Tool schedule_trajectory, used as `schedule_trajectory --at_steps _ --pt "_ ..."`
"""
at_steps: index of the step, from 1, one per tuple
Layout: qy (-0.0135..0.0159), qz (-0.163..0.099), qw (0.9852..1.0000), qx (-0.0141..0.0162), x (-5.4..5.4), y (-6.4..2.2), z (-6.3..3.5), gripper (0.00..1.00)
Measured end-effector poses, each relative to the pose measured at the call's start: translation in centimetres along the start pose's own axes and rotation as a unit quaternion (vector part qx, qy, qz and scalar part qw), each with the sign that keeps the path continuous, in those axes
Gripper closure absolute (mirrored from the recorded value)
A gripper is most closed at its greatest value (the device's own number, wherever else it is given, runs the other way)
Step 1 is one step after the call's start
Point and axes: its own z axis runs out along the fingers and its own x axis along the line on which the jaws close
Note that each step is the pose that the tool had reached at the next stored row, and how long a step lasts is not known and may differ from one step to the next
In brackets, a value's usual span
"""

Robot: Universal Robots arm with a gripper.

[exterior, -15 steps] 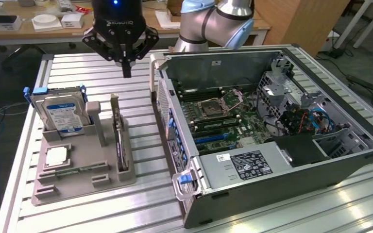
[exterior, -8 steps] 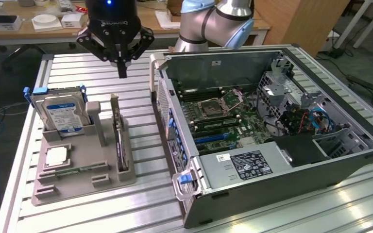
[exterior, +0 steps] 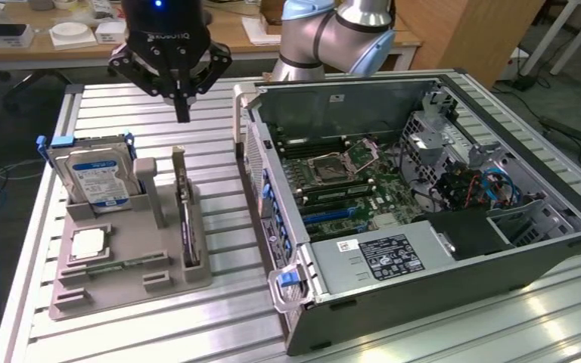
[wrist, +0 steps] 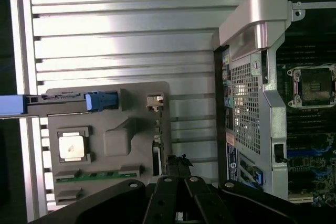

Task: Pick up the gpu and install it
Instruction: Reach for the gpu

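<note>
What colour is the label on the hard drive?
Blue and white; the label shows best in the exterior view.

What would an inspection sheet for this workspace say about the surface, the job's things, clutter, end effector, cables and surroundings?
Surface: slatted metal table, carrying a grey holder tray and an open computer case.
Job's things: gpu stands on edge in the tray, not yet picked up.
Clutter: hard drive, processor chip and memory stick share the tray.
Grippers: end effector shut, holding nothing, hovering above the table, apart from the gpu.
Cables: blue and black cables inside the case.
Surroundings: wooden desk with white boxes behind the table.
</note>
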Motion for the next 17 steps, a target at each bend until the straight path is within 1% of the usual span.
schedule_trajectory --at_steps 17 --pt "0.0000 0.000 1.0000 0.0000 2.0 -0.15 -0.03 0.90"
